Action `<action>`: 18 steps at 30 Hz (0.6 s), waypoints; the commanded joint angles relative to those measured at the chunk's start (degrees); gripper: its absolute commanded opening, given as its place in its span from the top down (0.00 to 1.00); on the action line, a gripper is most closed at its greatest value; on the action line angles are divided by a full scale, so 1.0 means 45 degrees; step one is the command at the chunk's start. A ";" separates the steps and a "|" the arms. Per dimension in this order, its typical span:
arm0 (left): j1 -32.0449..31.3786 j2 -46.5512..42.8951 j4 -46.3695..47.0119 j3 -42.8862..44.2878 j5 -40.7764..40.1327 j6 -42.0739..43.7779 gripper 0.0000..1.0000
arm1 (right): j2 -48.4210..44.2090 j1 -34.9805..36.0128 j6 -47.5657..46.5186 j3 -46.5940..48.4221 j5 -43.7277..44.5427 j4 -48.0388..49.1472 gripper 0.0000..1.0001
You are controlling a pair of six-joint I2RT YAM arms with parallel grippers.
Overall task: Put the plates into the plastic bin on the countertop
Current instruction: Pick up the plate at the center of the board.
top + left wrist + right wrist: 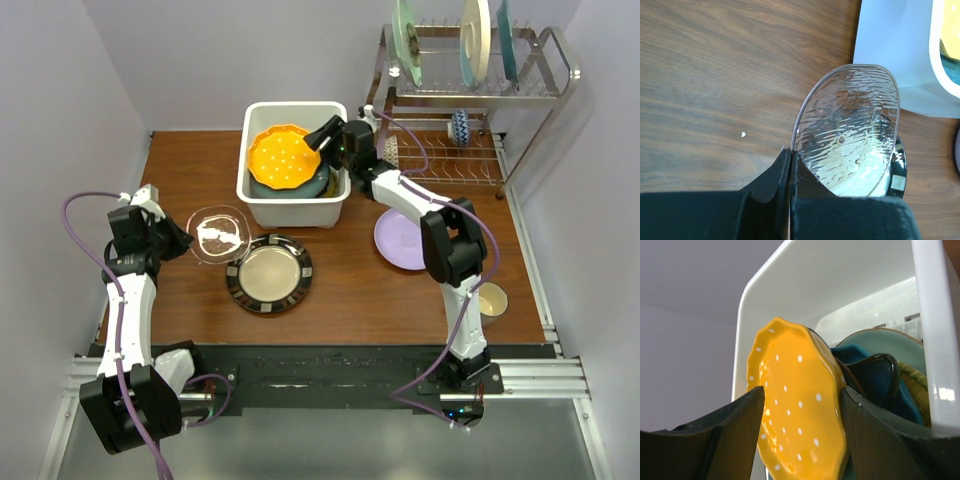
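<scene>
Orange dotted plate (795, 405) sits between spread right tool (800, 440); left tool (790, 165) pinches clear glass plate (850, 130)

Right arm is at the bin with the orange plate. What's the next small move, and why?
Probably retract the right gripper upward: its fingers look spread around the orange dotted plate, which already rests inside the plastic bin on other plates.

Pale lilac walls (200, 60) (plain), metal wire rack (470, 100) at right

Bin (262, 196) at far centre of tabletop (350, 290), plates inside; wire rack (470, 100) far right; two plates near bin.
</scene>
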 commanded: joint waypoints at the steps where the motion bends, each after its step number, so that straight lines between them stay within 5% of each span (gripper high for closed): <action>1: 0.0136 -0.0229 0.0501 -0.0075 -0.0053 0.0152 1.00 | -0.0588 0.0256 0.1778 -0.0898 -0.2056 0.1222 0.34; 13: 0.0155 -0.0249 0.0540 -0.0114 0.0045 0.0152 1.00 | -0.1331 0.0256 0.2580 -0.2736 -0.2779 0.4427 0.34; 18: 0.0136 -0.0249 0.0540 -0.0114 0.0045 0.0152 1.00 | -0.1781 0.0275 0.2131 -0.3011 -0.2290 0.4213 0.34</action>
